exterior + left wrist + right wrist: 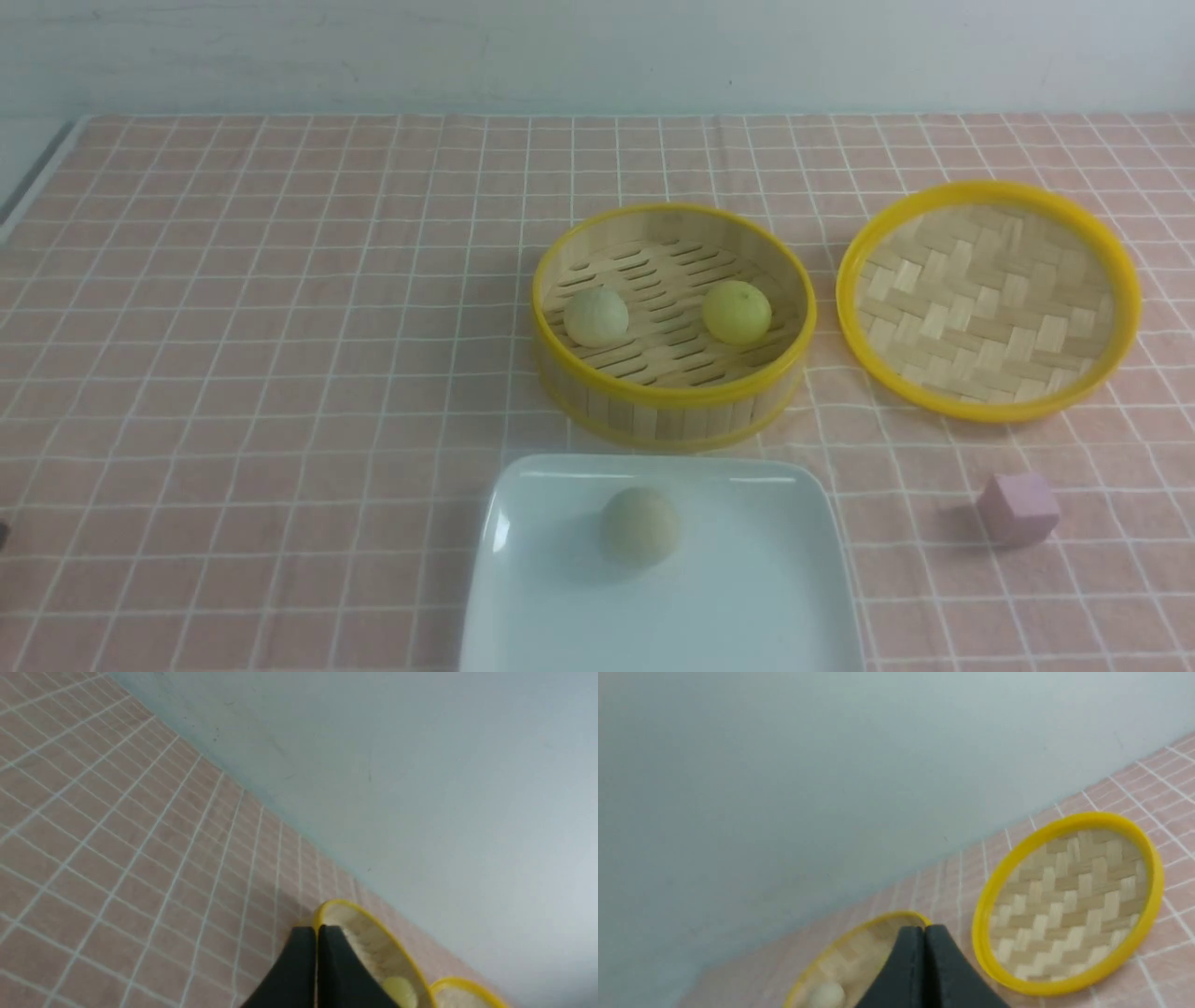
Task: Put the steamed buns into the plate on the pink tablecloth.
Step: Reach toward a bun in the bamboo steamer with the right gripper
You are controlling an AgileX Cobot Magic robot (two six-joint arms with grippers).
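Observation:
One pale cream steamed bun lies in the white square plate at the front of the pink tablecloth. In the bamboo steamer behind the plate sit a second cream bun and a yellow-green bun. Neither arm shows in the front view. In the left wrist view my left gripper has its black fingers pressed together, empty, off the steamer's rim. My right gripper is likewise shut on nothing, with the steamer beyond it.
The round yellow-rimmed woven lid lies flat to the right of the steamer. A small pink-purple cube rests on the cloth right of the plate. A pale wall runs along the table's far edge.

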